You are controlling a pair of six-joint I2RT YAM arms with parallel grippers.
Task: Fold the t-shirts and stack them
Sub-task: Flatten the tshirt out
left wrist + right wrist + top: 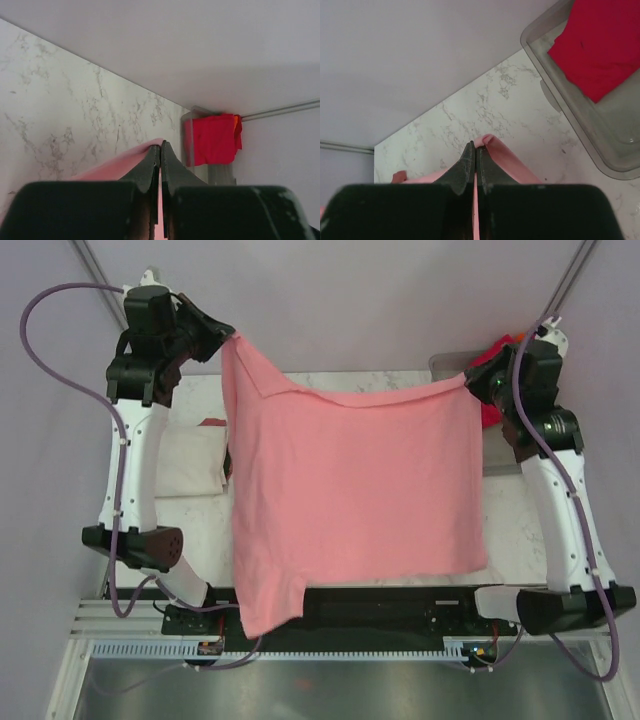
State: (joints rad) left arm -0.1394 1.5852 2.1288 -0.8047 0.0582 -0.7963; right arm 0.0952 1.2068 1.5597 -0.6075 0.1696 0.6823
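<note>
A light pink t-shirt (350,490) hangs spread between both arms, held up over the table, its lower edge draping past the near table edge. My left gripper (228,337) is shut on its top left corner; pink cloth (127,162) shows pinched between the jaws of the left gripper (160,146). My right gripper (472,380) is shut on the top right corner, and the right gripper (475,146) has pink cloth (507,157) folded over its tips. A folded cream-white t-shirt (190,462) lies on the table at left. Red t-shirts (600,42) lie in the tray.
A grey translucent plastic tray (580,115) stands at the back right of the marble table (65,110), with red and orange cloth (214,137) in it. A bit of dark red cloth (212,423) peeks out beside the cream shirt. The arm bases sit at the near edge.
</note>
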